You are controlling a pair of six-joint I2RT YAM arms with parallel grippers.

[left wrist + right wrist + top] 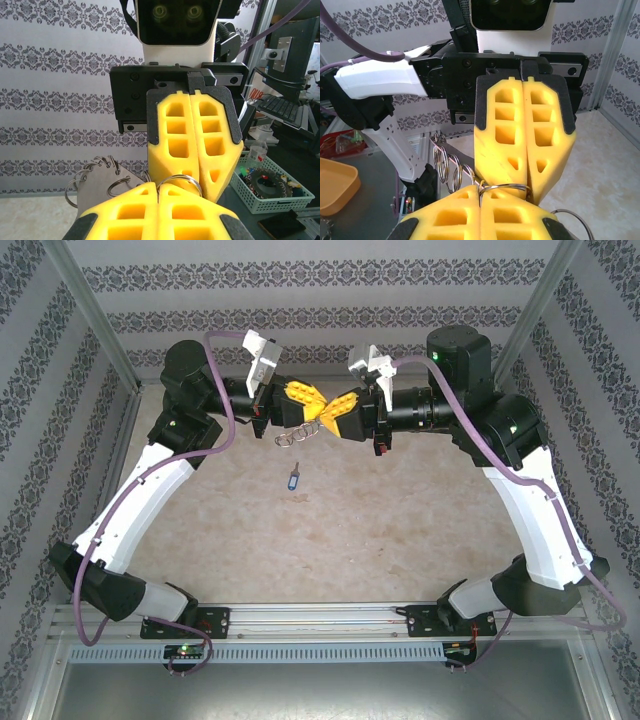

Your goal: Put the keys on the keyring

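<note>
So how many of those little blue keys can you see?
1. The blue key lies loose on the table, just below the keyring in the top view. Others may be hidden.

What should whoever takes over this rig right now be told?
Left gripper: fingers shut on the keyring.
Right gripper: fingers shut on the same keyring from the opposite side, so the two arms hold it in the air between them.
The blue-headed key lies loose on the table, nearer the arm bases than the keyring.
Done: keyring lifted and held.
Left: probably free one gripper, pick up the key and thread it onto the keyring.
</note>
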